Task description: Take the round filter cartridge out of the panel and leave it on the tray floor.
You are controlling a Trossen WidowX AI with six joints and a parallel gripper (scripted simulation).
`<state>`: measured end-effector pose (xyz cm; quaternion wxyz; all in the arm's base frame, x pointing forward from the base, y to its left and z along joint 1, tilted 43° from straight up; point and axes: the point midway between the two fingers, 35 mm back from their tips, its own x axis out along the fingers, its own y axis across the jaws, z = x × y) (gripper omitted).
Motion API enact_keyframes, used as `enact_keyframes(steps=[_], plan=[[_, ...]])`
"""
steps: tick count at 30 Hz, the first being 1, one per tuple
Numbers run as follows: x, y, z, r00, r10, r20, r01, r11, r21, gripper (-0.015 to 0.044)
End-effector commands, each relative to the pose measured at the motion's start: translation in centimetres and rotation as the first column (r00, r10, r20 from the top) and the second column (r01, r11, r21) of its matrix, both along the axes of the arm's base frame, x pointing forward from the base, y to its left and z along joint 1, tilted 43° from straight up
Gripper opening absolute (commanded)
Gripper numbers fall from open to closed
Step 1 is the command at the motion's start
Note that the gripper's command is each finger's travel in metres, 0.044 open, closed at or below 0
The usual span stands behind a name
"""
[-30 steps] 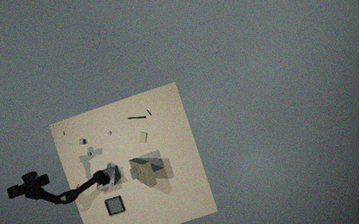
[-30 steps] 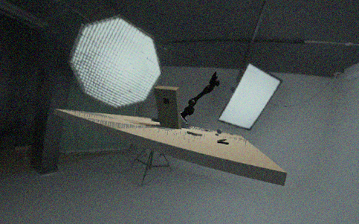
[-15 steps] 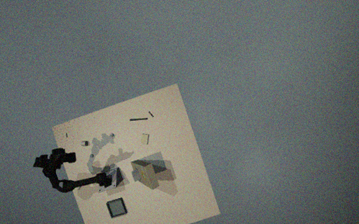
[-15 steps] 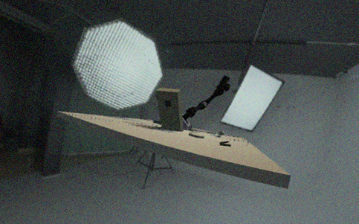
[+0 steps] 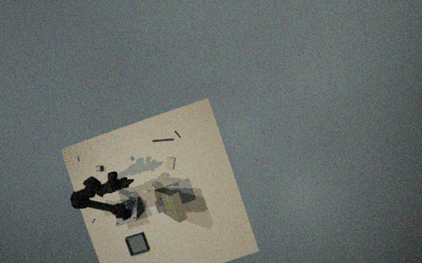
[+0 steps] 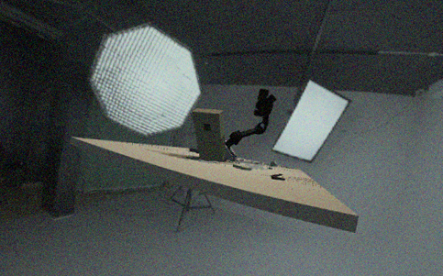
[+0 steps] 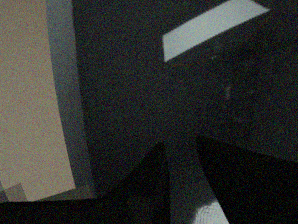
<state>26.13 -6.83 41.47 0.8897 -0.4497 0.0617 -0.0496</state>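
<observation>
Filter cartridge: its outline and slots are too small to make out, though a faint yellowish patch shows on the arm-facing side of the service panel, where the cartridge may sit; its seating cannot be told. From left to right in the top view, the black arm bends out over the left edge of the worktop and folds back toward the middle. A small block lies near its upper part. The dark-rimmed tray lies below the arm's base in this view. The claw hangs in the air, well apart from the panel and up and to the left of the patch; the exterior view shows it higher than the panel's top. Its fingers stand a little open, with a narrow gap between the tips and nothing held. Farther right come a long dark rod, a pale flat piece and a short dark rod. The panel stands upright with a backward lean, apart from the claw.
</observation>
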Motion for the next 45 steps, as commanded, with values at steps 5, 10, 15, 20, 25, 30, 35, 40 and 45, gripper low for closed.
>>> enact_keyframes(steps=[5, 10, 15, 20, 25, 30, 35, 40, 45], plan=[[4.4, -4.8, -11.5, 0.972, 0.074, -0.222, 0.013, 0.930, 0.368, 0.0089], [4.2, -7.6, -19.4, 0.942, 0.142, -0.303, 0.093, 0.758, 0.646, 0.0089], [2.1, -9.3, -26.5, 0.929, 0.207, -0.307, 0.189, 0.449, 0.873, 0.0089], [0.6, -9.6, -29.3, 0.933, 0.226, -0.282, 0.220, 0.264, 0.939, 0.0089], [0.6, -9.6, -29.3, 0.933, 0.226, -0.282, 0.220, 0.264, 0.939, 0.0089], [1.2, -9.5, -29.6, 0.932, 0.226, -0.284, 0.222, 0.266, 0.938, 0.0089], [1.9, -9.4, -30.0, 0.931, 0.227, -0.286, 0.223, 0.267, 0.938, 0.0089], [2.6, -9.2, -30.4, 0.931, 0.227, -0.287, 0.224, 0.267, 0.937, 0.0089], [3.3, -9.0, -30.7, 0.931, 0.227, -0.287, 0.223, 0.268, 0.937, 0.0089]])
